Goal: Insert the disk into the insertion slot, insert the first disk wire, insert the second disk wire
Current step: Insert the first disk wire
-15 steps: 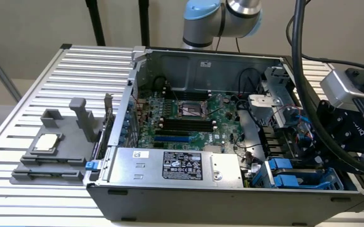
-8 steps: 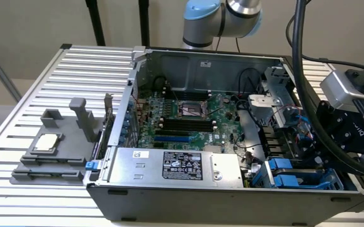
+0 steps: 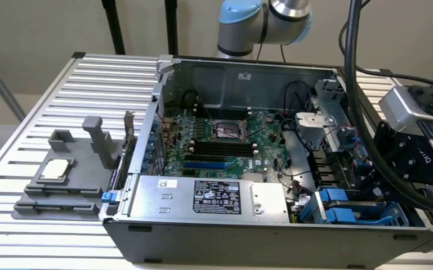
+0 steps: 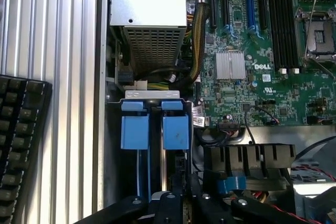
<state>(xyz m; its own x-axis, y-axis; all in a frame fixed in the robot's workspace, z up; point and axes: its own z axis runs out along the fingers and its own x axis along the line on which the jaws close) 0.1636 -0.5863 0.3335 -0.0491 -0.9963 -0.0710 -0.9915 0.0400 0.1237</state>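
My gripper (image 4: pixel 168 196) hangs shut over the near right corner of the open computer case. Its black fingers meet just above the insertion slot (image 4: pixel 135 132). The slot is a dark metal bay with two bright blue plastic tabs and blue rails. A thin silver strip runs between the tabs up to the fingertips; I cannot tell whether they pinch it. In the exterior view the gripper (image 3: pixel 396 169) sits above the blue bay (image 3: pixel 348 211). The disk's labelled face is hidden. Black cables lie beside the bay; which are the disk wires I cannot tell.
The grey power-supply box (image 3: pixel 209 197) fills the case's front, beside the bay. The green motherboard (image 3: pixel 224 140) lies behind it. A black fan shroud (image 4: pixel 247 161) borders the bay. A keyboard (image 4: pixel 21 140) and a grey fixture (image 3: pixel 66 180) rest on the slatted table.
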